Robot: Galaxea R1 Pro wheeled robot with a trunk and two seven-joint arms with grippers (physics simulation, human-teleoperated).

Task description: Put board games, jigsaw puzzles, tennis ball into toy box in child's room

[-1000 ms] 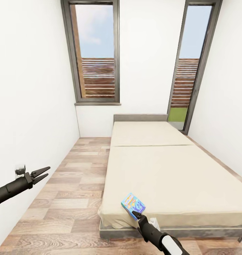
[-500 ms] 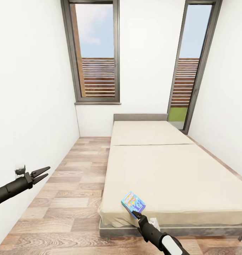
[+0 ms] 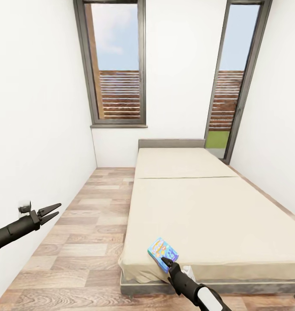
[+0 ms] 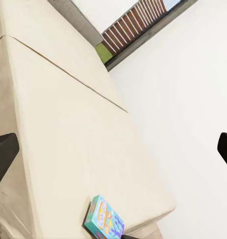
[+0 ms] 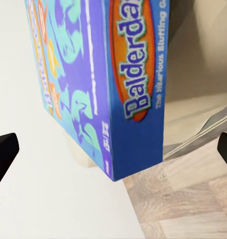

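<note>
So the light-blue cardboard board game box with the orange logo [image 3: 162, 253] is sitting at the near corner of the long beige mattress bed [image 3: 216, 216], tilted up a bit off the sheet rather than lying flat, and my guess is that's because the right gripper [image 3: 165, 260] is right at its lower edge working on a pickup. In the right wrist view the box [image 5: 108, 84] sits between the two dark fingertips, which are spread wide at the picture's edges and not touching it, so that gripper looks released, nothing pinched yet. The right arm reaches forward and up from low at the bed's foot, black forearm angled toward the box corner. The left gripper [image 3: 49, 211] is parked way off to the side, near the white wall above the wood-plank floor [image 3: 82, 233], arm stretched out roughly level, fingers apart in a little V and holding nothing; probably just kept out of the way. From the left wrist view you can see the same box [image 4: 104, 220] standing partly on edge near the mattress corner. Next bit probably needs the fingers to close on the box's thin side.
</note>
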